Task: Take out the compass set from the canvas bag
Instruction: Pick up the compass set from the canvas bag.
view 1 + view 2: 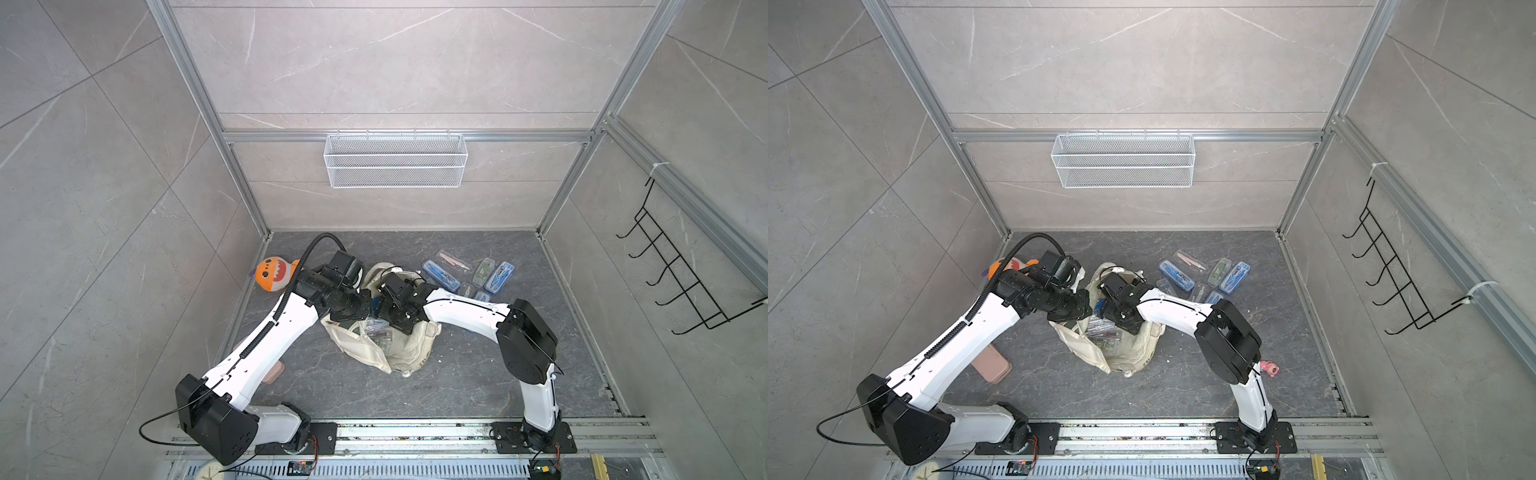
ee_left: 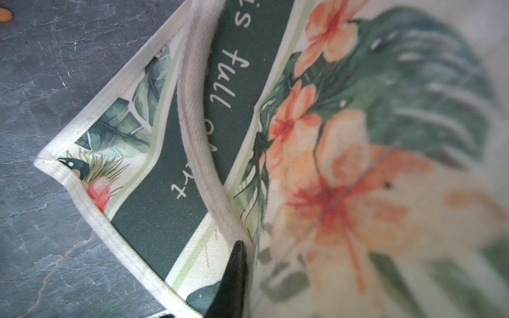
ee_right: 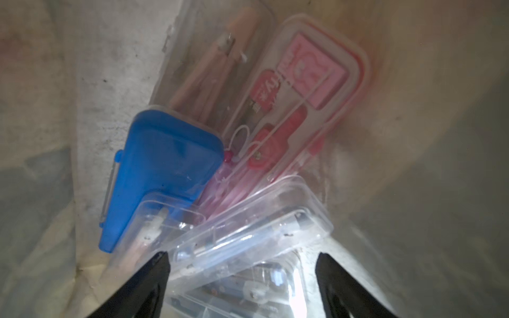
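The canvas bag [image 1: 415, 345] stands slumped in the middle of the dark stone desk [image 1: 478, 374] with its mouth open upward. Both arms meet over it. Its printed side shows a dark green panel with white lettering, leaves and orange flowers.

Inside it, the right wrist view shows a heap of compass-set cases, at least five:
- a solid blue case [image 3: 162, 170]
- a pink-trimmed clear case [image 3: 311, 90]
- a clear case with a peach compass [image 3: 220, 60]
- a clear case on top [image 3: 248, 234]
- more clear ones half buried under it

The right claw [image 3: 242, 258] is down inside the bag. Its jaws are spread wide on either side of the top clear case and grip nothing.

The left claw [image 2: 238, 272] is pinched closed on the bag's cloth at the foot of a loop handle [image 2: 198, 115]. Only one dark fingertip [image 2: 234, 275] shows.

Outside the bag, at least six more cases lie scattered just beyond the right arm, among them two blue ones [image 1: 440, 276] [image 1: 498, 278], a green one [image 1: 484, 270] and a clear one with pink contents [image 1: 453, 259].

An orange plush shark [image 1: 274, 274] lies behind the left arm, and a flat pink box [image 1: 992, 363] lies partly under it. A small pink object [image 1: 1271, 368] sits by the right elbow.

A white mesh basket [image 1: 395, 160] hangs on the back wall and a black hook rack [image 1: 681, 266] on the side wall.
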Available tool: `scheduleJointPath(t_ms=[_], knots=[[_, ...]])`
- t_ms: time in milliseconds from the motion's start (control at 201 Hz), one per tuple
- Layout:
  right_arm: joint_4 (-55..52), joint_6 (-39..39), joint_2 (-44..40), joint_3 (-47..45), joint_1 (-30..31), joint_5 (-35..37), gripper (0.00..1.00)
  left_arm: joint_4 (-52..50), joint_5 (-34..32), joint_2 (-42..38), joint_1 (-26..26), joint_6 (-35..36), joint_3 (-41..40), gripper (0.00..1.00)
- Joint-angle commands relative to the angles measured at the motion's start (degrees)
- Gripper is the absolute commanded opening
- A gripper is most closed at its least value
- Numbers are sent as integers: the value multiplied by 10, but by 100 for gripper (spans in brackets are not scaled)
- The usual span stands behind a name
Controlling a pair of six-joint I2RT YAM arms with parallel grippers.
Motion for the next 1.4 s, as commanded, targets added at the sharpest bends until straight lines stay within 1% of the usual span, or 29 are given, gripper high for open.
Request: scheduleJointPath(t_ms=[0, 120, 249, 319, 389, 459, 513, 588, 663, 713, 793, 972, 1057, 1241, 1396], knots=[[13, 70, 26, -6, -8, 18, 86, -2, 24, -24, -2, -12, -6, 0], [32, 96, 44, -4, -10, 29, 86, 0, 28, -26, -2, -10, -11, 0], [40, 101, 64, 14, -12, 42, 84, 7, 33, -31, -2, -10, -20, 0], [43, 92, 74, 25, -15, 43, 79, 8, 34, -32, -2, -10, -23, 0], [45, 74, 74, 34, -16, 52, 70, 7, 33, -35, -2, -8, -25, 0], [36, 52, 71, 44, -15, 62, 64, 7, 32, -37, -2, -6, -27, 0], [34, 36, 64, 44, -16, 66, 56, 7, 30, -38, -2, -6, -28, 0], [32, 19, 49, 39, -15, 75, 49, 8, 30, -36, -2, -5, -30, 0], [33, 3, 34, 30, -15, 80, 48, 9, 29, -33, -2, -5, -29, 0], [33, -8, 24, 26, -14, 82, 44, 9, 29, -32, -2, -4, -27, 0], [33, -24, 10, 20, -12, 87, 42, 7, 22, -30, -2, -3, -22, 0], [27, -55, -26, 2, 0, 100, 39, 1, 14, -29, -2, -2, -15, 0], [25, -67, -46, -7, 5, 107, 35, -1, 11, -26, -2, -1, -11, 0], [27, -63, -57, -27, 7, 105, 24, -1, 10, -22, -2, 2, -10, 0], [28, -59, -54, -29, 8, 97, 18, -2, 10, -20, -2, 3, -8, 0]])
